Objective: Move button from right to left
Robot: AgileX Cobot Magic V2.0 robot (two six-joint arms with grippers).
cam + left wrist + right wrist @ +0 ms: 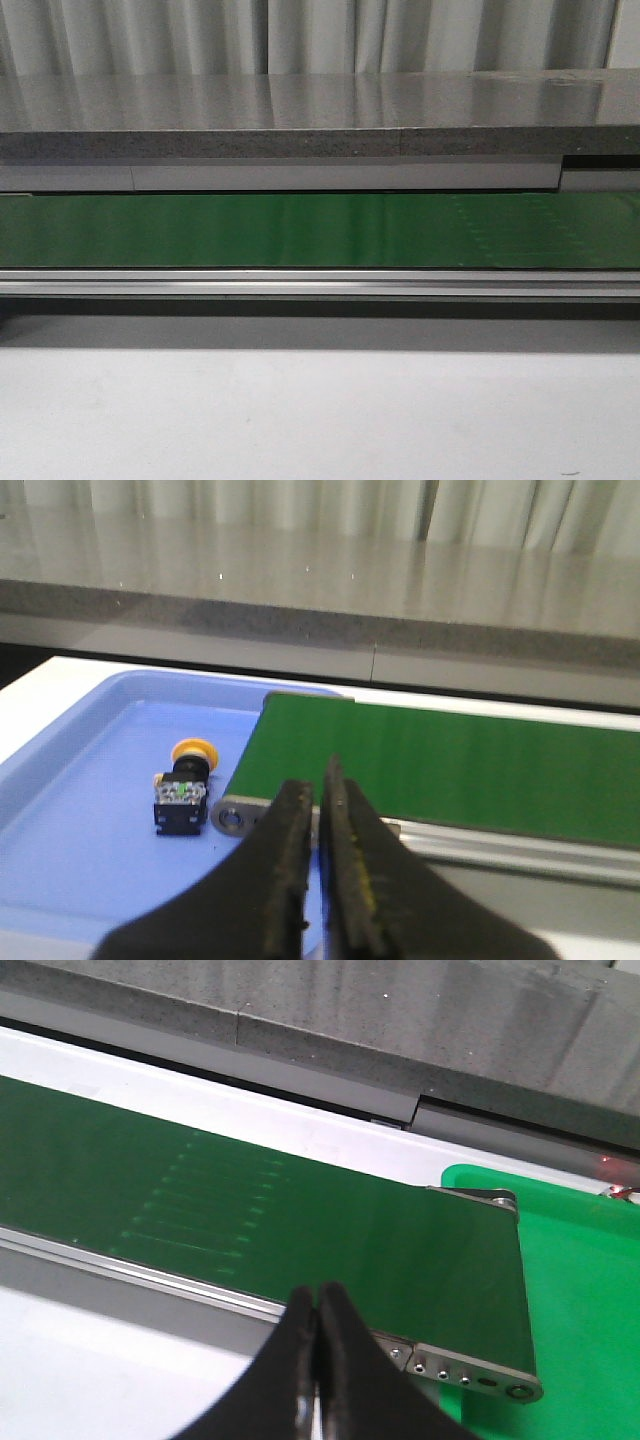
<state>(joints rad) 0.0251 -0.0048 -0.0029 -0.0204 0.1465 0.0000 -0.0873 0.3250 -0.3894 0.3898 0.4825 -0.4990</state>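
The button [182, 785], an orange-yellow cap on a black boxy body with a pale strip, lies on its side in a blue tray [70, 840] beside the end of the green conveyor belt [450, 770]. My left gripper [320, 790] is shut and empty, hovering near the belt's end roller, to the right of the button and apart from it. My right gripper [318, 1310] is shut and empty above the near rail of the belt [250, 1220]. Neither gripper shows in the front view.
The green belt [320, 230] runs across the front view with a metal rail [320, 282] in front and a grey stone ledge [320, 120] behind. A green tray [580, 1290] sits at the belt's right end. White tabletop [320, 420] lies in front.
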